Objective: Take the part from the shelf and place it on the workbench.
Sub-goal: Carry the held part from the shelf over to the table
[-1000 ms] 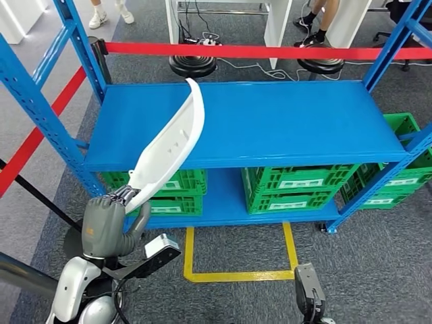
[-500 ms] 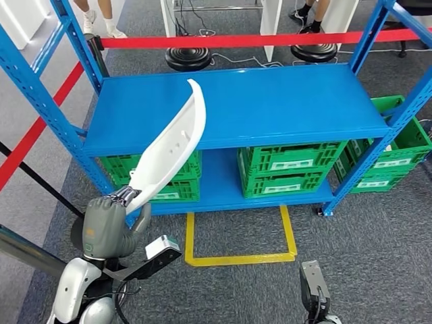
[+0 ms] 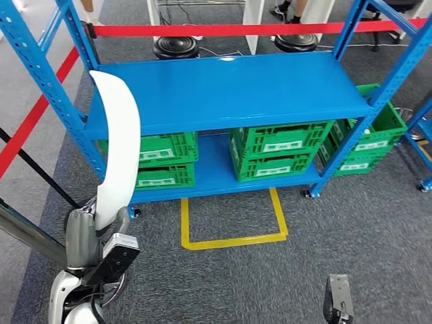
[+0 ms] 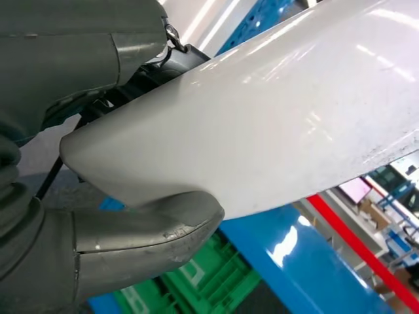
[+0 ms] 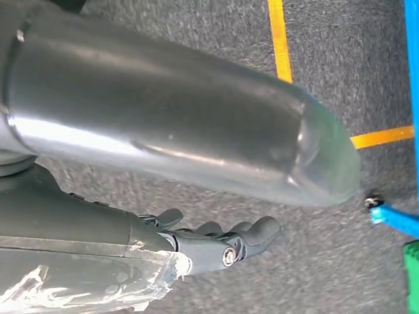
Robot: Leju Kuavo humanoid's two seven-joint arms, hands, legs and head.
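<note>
The left robot hand (image 3: 84,233) grasps the white part (image 3: 118,145) by its lower end; in the left wrist view the thumb (image 4: 148,229) presses under the curved shell and darker fingers close over its top. The part stands nearly upright in front of the blue shelf (image 3: 229,91), off the shelf board and just to the right of the shelf's left front post (image 3: 48,81). So the pick from the shelf looks done, and the step in hand appears to be the carry.

The right robot hand (image 5: 217,245) hangs low over the grey carpet, holding nothing, its fingers loosely apart.

Of tables, only parts of white desks behind the shelf are in view, along with the shelf, the green crates (image 3: 270,152) on its lower level and the yellow floor marking (image 3: 231,239) in front of the shelf. The next move probably calls for turning away from the shelf to find the table, keeping the long part clear of the left post and firmly gripped, since it is held at one end only and could swing.
</note>
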